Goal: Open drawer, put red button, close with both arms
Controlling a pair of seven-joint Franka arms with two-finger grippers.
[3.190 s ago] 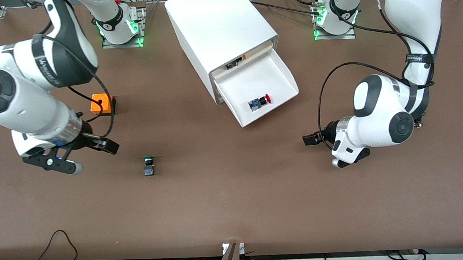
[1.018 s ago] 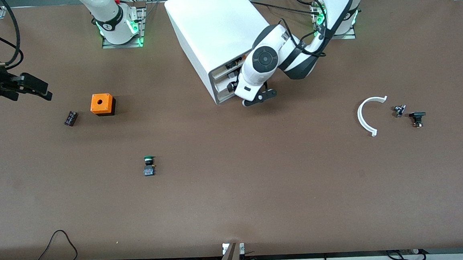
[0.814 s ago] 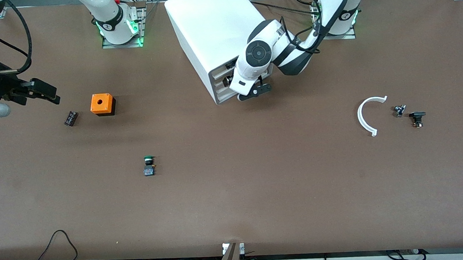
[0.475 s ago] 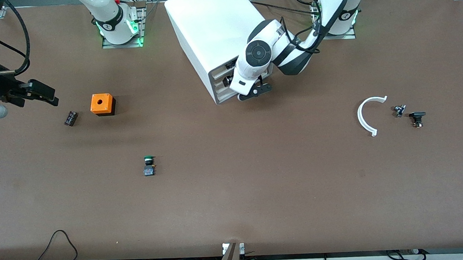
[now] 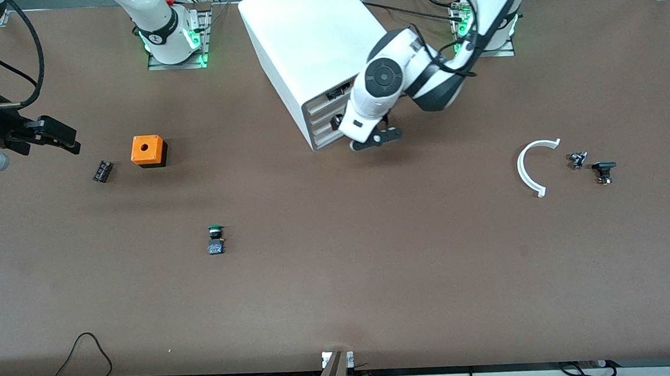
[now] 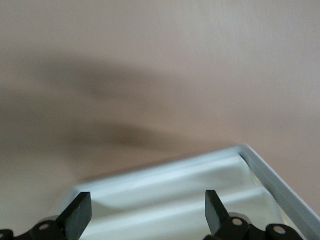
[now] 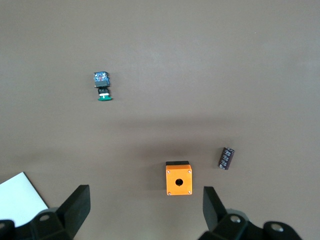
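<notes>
The white cabinet (image 5: 314, 38) stands at the table's back middle, and all the drawers (image 5: 321, 126) in its front are pushed in. The red button is out of view. My left gripper (image 5: 338, 120) is right at the cabinet's front, open and empty. In the left wrist view its fingers (image 6: 80, 220) stand wide apart over a white drawer front (image 6: 175, 200). My right gripper (image 5: 59, 135) hangs open and empty over the right arm's end of the table. In the right wrist view it (image 7: 145, 210) is above the orange box (image 7: 178, 178).
A green-capped button (image 5: 216, 240) lies mid-table. An orange box (image 5: 148, 150) and a small dark cylinder (image 5: 102, 171) lie near the right gripper. A white curved piece (image 5: 528, 167) and two small black parts (image 5: 577, 160) (image 5: 603, 171) lie toward the left arm's end.
The drawer that stood open with the red button in it is now shut. The left hand has drawn back slightly from the cabinet front. The right arm has swung out to its table end.
</notes>
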